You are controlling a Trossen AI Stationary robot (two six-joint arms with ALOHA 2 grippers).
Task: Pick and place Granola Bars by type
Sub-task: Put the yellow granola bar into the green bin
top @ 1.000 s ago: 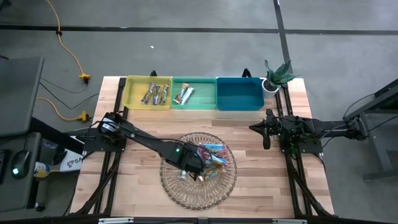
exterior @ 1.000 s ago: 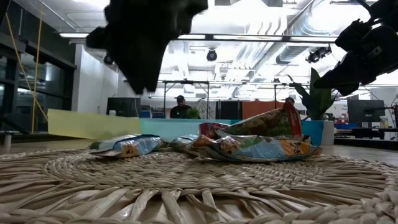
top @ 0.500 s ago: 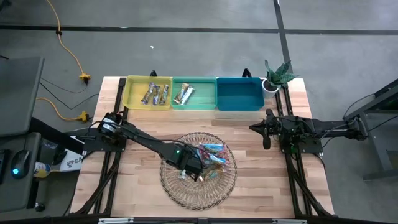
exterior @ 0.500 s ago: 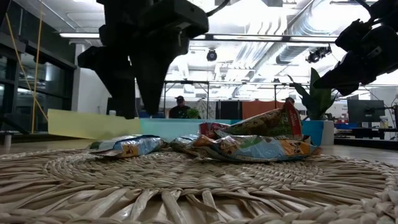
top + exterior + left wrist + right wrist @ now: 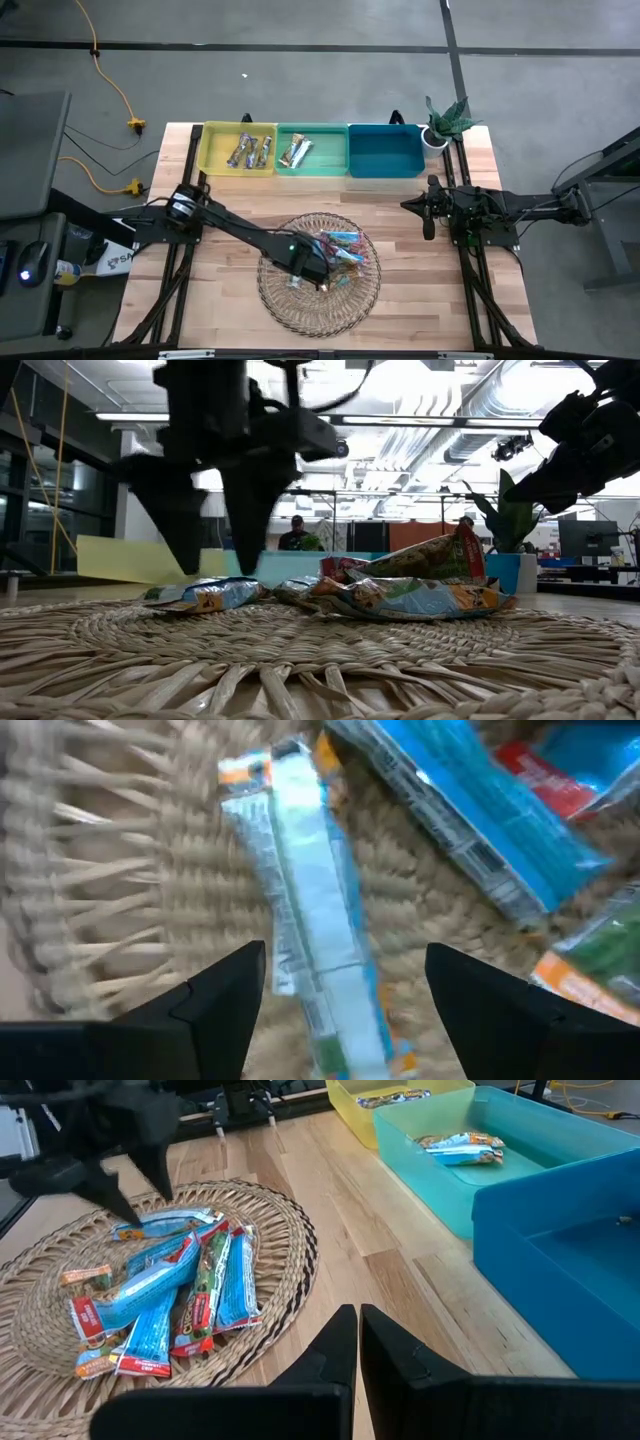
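Since the earlier frames the left gripper [image 5: 212, 565] has spread its fingers — in the low view the single dark wedge has become two separate prongs with a clear gap between them — and it has sunk lower over the wicker tray [image 5: 280, 305]. Nothing else on the table has shifted.

That gripper now stands open and holds nothing. In the left wrist view its two fingertips [image 5: 225, 990] straddle a light blue-white granola bar [image 5: 310, 940] lying flat on the weave, one prong on each side, and I cannot tell whether they touch the wrapper. In the low view the same bar [image 5: 205, 595] lies at centre left of the frame, just under the prongs.

The left arm reaches from the left edge of the high view diagonally down to the middle of the frame, its wrist pointing down at the left part of the tray. The rest of the loose bars [image 5: 340, 250] lie heaped on the tray's right half, just beside the gripper.

Along the upper middle of the high view sit three bins: the yellow bin [image 5: 212, 160] holds brown-silver bars [image 5: 250, 152], the green bin [image 5: 325, 165] holds a bar or two [image 5: 296, 152], and the blue bin [image 5: 385, 165] is next to them.

The right gripper [image 5: 358, 1330] is closed on nothing — its arm waits at the right of the high view, above bare wood near a potted plant [image 5: 443, 122].
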